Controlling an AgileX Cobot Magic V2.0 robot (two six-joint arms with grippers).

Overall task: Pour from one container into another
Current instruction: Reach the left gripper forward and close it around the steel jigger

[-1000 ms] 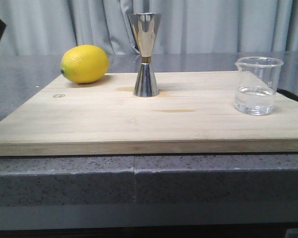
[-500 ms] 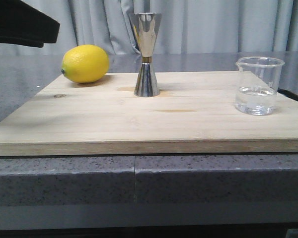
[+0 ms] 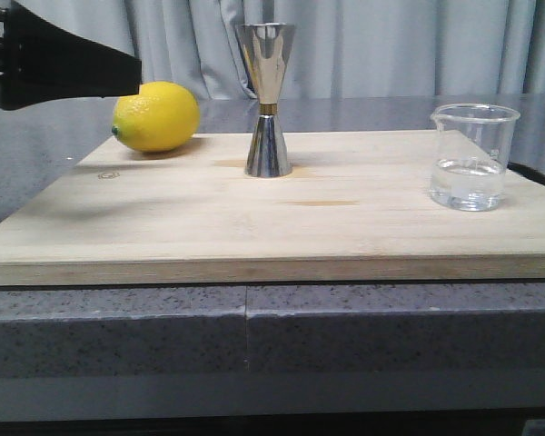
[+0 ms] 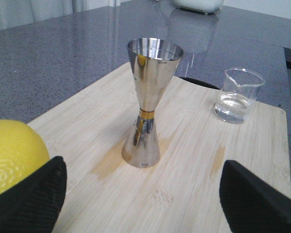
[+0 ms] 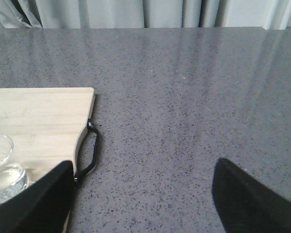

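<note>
Pale grey curtains (image 3: 391,45) are hanging in soft vertical folds across the whole back of the scene. In front of them a dark grey speckled stone counter (image 5: 194,97) is stretching out wide, its polished top reflecting the light from behind. A seam (image 3: 246,327) is running down the counter's front edge. Even, diffuse light is filling the room.

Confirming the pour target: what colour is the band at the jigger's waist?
Brass-gold, on the shiny steel jigger; clearest in the left wrist view.
</note>
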